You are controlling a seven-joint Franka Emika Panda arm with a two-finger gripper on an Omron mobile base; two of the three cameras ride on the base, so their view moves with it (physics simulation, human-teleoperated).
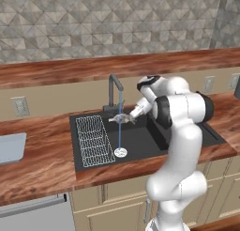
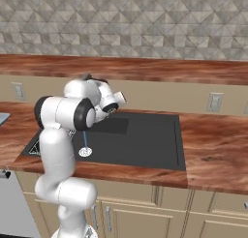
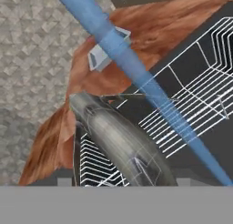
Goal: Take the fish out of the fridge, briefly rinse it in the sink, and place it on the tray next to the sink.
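Wooden countertop point(image 1: 42, 155) surrounds the black sink point(image 1: 140, 141), where the gripper point(image 1: 123, 118) clamps the fish point(image 1: 119, 118) under the faucet point(image 1: 114, 91)'s blue water stream point(image 1: 120, 131). Left base view best shows the tray point(image 1: 10, 148). Hand view brings the fish point(image 3: 123, 145) close, over the wire rack point(image 3: 191, 104). No legible writing.

The arm point(image 1: 180, 145) is glossy white, built of fat rounded segments, with black bands at its joints and a dark-capped wrist.
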